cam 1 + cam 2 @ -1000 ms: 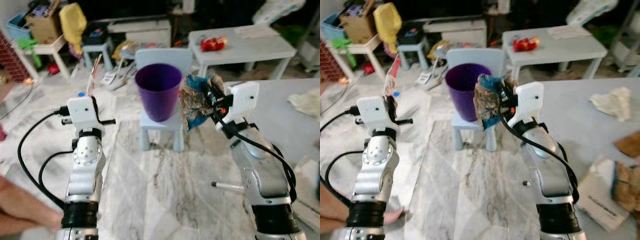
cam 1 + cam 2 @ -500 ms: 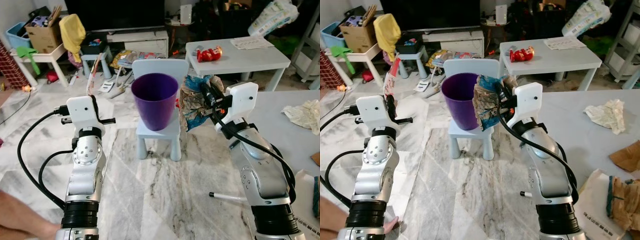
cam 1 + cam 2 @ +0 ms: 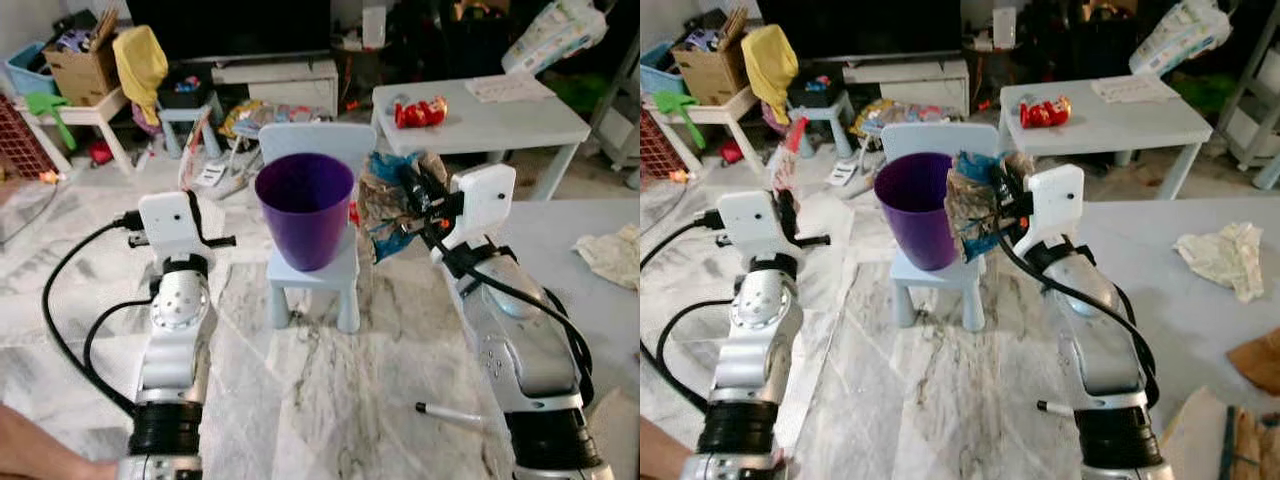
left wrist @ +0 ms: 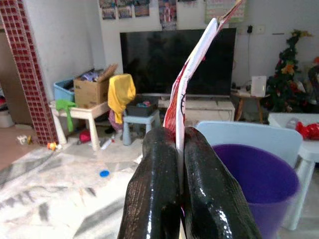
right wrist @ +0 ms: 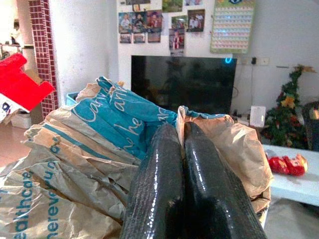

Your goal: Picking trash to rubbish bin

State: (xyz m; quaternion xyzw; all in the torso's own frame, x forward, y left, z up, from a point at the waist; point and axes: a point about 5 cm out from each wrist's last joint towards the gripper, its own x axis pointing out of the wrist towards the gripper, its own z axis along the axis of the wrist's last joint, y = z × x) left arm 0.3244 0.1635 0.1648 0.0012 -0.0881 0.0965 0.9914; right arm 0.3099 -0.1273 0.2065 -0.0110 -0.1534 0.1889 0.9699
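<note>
Right claw point(image 3: 992, 208) was clamped on a crumpled paper bag point(image 3: 972, 205), fingers point(image 5: 167, 179) pressed together over a fold. Bag was brown kraft with teal panels; white script on the teal was partly readable, something like "Can" and "he", and teal print on the brown read "ealthcare" and "nerever". Rest was too creased to read. I held it raised just beside the bin's point(image 3: 304, 206) rim, on its right, level with the opening, not inside.

Bin was a purple plastic cup shape, standing upright on the seat of a small light-blue chair point(image 3: 312, 268) on the marble floor point(image 3: 330, 400).

Left claw point(image 4: 178, 149) was pinched shut on a thin flat wrapper point(image 4: 192, 69), white with red print, standing up edge-on above the fingers; any lettering was unreadable. That claw was held up left of the bin, apart from it.

Black-tipped white marker point(image 3: 452, 412) lay on the floor by my right arm. Crumpled white paper point(image 3: 1220, 255) lay on the grey table top to the right. Red object point(image 3: 420, 112) sat on a white table point(image 3: 520, 115) behind; no legible brand. Cardboard box point(image 3: 715, 65) and yellow cloth point(image 3: 768, 58) were at far left by the TV point(image 4: 174, 59).
</note>
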